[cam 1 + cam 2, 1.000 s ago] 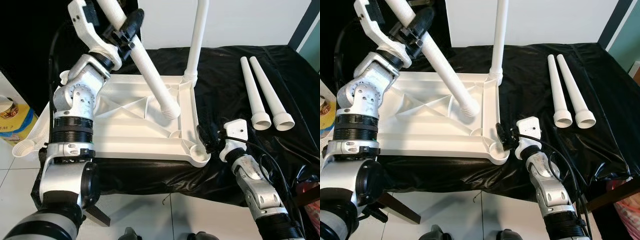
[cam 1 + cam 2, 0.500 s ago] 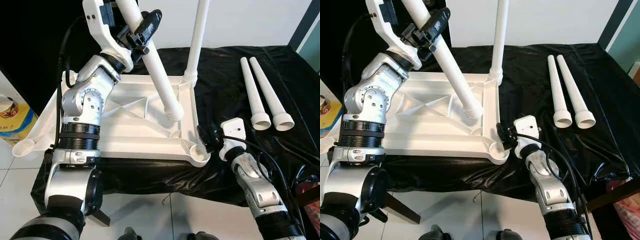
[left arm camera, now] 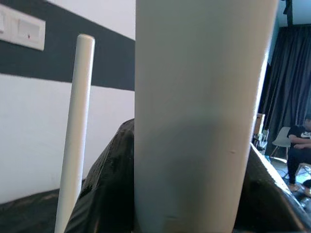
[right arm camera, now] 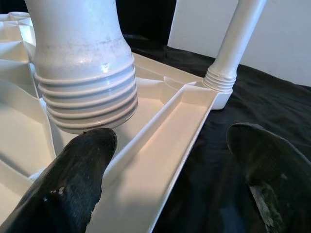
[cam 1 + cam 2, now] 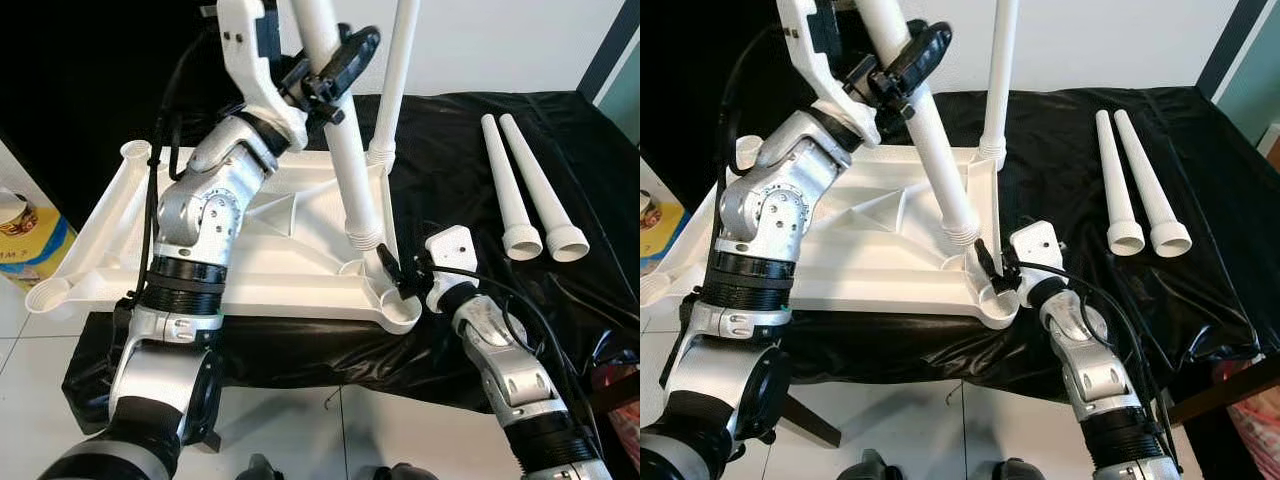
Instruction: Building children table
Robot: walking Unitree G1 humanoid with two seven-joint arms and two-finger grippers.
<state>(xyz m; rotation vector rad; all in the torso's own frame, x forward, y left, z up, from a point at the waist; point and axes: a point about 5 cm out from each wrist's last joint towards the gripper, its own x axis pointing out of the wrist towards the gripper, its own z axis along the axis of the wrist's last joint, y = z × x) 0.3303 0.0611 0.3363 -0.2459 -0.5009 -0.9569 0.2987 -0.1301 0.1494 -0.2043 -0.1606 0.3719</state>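
black cloth, left tool grasping leg, right tool released astride tabletop rim

White leg tilted over inverted tabletop.

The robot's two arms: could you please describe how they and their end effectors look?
Both arms have silver metal segments, black ribbed collars and white plastic wrist housings. The left arm has a round bolted joint and black cables alongside. The right arm trails looped black cables. The left end effector and the right end effector have long, rounded black fingers, the right one's scuffed.
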